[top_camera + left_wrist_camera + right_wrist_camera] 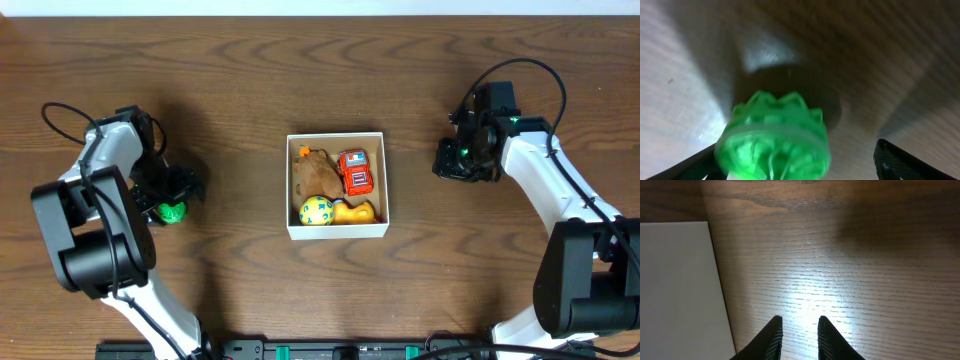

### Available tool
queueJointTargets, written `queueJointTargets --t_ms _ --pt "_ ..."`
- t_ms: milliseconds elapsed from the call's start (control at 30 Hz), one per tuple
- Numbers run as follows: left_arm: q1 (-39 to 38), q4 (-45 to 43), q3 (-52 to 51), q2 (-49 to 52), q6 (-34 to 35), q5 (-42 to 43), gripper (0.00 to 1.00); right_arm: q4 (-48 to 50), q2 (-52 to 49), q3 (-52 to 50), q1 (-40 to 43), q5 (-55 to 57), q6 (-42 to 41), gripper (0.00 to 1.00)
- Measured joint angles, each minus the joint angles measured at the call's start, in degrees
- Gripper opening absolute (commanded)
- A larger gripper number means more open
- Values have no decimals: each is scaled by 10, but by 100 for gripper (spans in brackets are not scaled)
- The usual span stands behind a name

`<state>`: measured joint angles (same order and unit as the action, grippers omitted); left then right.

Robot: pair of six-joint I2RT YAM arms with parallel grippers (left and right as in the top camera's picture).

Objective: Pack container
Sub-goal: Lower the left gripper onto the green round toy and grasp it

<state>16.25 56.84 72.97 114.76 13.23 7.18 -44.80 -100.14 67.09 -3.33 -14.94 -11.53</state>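
Item 1, my left gripper (pixel 796 152): fingers (pixel 900 161) spread wide. A translucent green ribbed plastic toy (pixel 774 142) sits between them on the brown wood-grain table (pixel 300 70). The finger on the frame's right stands apart from the toy. The other side is too blurred to tell whether it touches.

Item 2, my right gripper (pixel 799 340): fingers drawn close together, almost closed, holding nothing, over bare lit wood.

Item 3, the square shallow box with white walls and brown cardboard interior (pixel 336 232): at table centre, between my two arms, well apart from the left fingers and nearer the right ones. In the right wrist view its white wall fills the left side, just beside the fingers.

Contents, overhead view only:
- a brown soft-looking toy (pixel 318 172)
- a red toy car (pixel 356 172)
- a yellow ball with green spots (pixel 317 211)
- a yellow-orange toy (pixel 355 212)

Writing: none readable on any item.

The left wrist view shows the green toy's ribbing, which overhead is only a green spot by the gripper. Neither wrist view shows inside the box.
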Motion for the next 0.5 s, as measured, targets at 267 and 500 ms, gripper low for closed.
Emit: queueJointTargets --t_ms 267,500 --pt "0 -1 0 2 -3 9 53 0 0 0 0 0 0 25" --pt "0 2 0 2 -10 8 43 0 0 0 0 0 0 25"
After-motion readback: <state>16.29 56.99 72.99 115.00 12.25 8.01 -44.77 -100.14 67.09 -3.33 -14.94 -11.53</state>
